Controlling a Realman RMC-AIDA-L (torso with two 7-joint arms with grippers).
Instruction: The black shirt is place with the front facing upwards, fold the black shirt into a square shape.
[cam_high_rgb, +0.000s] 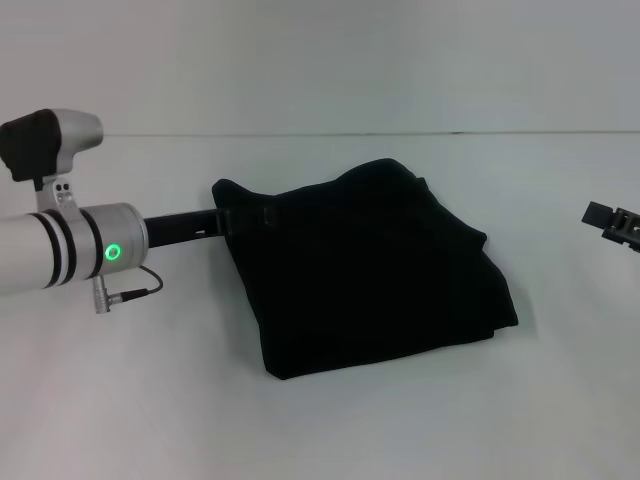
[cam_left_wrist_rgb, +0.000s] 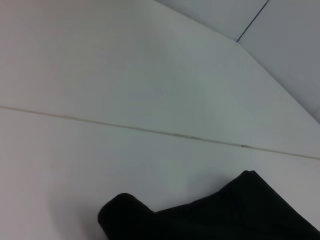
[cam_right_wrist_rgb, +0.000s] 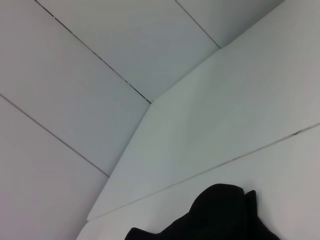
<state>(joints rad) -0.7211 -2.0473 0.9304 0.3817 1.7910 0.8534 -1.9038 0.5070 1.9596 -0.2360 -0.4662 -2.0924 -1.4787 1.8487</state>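
The black shirt (cam_high_rgb: 370, 270) lay in the middle of the white counter (cam_high_rgb: 330, 430), folded into a thick, roughly square bundle with its edges a little uneven. No lettering or label showed on the upper face; only plain dark cloth was visible. One corner of the bundle bulged upward on the far side, and the near right corner drooped outward in a soft flap.

The left arm (cam_high_rgb: 70, 245) reached in from the left side of the head view, a green light glowing on its wrist. Its left claw (cam_high_rgb: 228, 222) sat at the far left corner of the shirt, touching the cloth, black against black, so I cannot tell whether its fingers were apart, together, or pinching the fabric. The left wrist view showed only the shirt's edge (cam_left_wrist_rgb: 225, 212) and bare counter beyond it.

The right claw (cam_high_rgb: 612, 223) stood at the right edge of the head view, well apart from the shirt, only partly in view; its fingers' state cannot be told either. The right wrist view showed a piece of the shirt (cam_right_wrist_rgb: 220, 212) low in the picture, on the counter.
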